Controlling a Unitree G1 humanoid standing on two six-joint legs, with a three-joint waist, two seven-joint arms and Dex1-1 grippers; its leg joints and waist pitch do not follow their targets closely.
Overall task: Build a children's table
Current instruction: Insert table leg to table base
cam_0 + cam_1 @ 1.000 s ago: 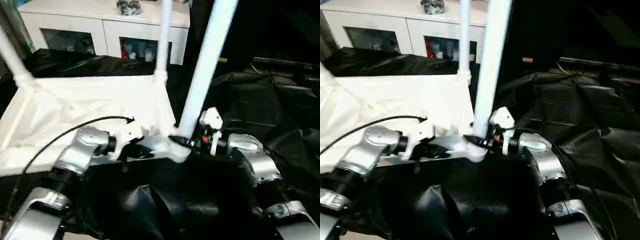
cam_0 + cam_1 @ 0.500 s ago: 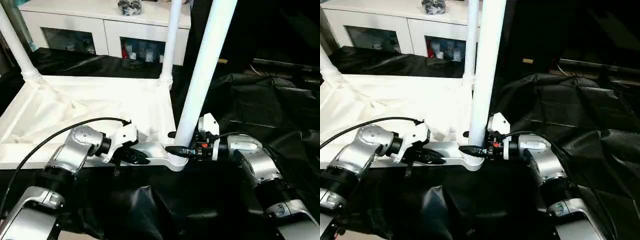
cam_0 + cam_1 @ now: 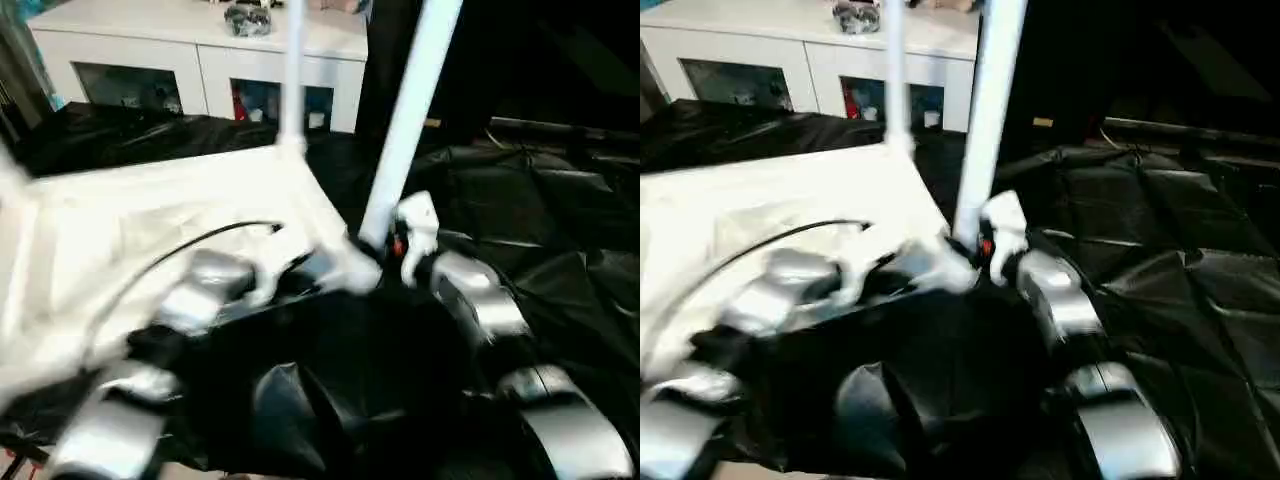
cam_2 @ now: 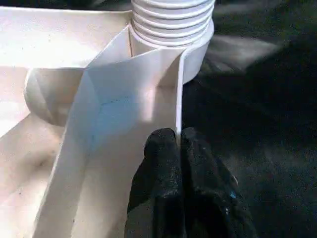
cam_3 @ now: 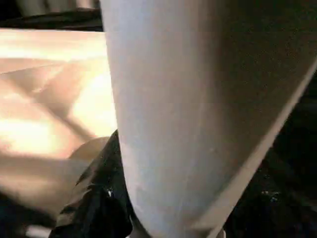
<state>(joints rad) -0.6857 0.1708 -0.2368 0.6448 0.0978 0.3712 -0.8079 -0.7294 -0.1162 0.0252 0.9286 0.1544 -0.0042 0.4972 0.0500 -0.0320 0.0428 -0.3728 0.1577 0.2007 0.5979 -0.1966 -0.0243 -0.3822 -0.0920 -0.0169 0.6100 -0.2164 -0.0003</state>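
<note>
The white table top lies underside up on the black sheet, with one tube leg standing in its near corner socket and another leg upright at the far corner. The left gripper has its two black fingers pressed together, pinching the thin edge wall of the top just beside that threaded socket. The right gripper sits at the foot of the near leg, its fingers half apart and closed around the tube.

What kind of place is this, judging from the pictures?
Probably an indoor room set up as a workspace: a white glass-door cabinet stands at the back, black sheeting covers the work surface, and an upturned children's table lies on it.
</note>
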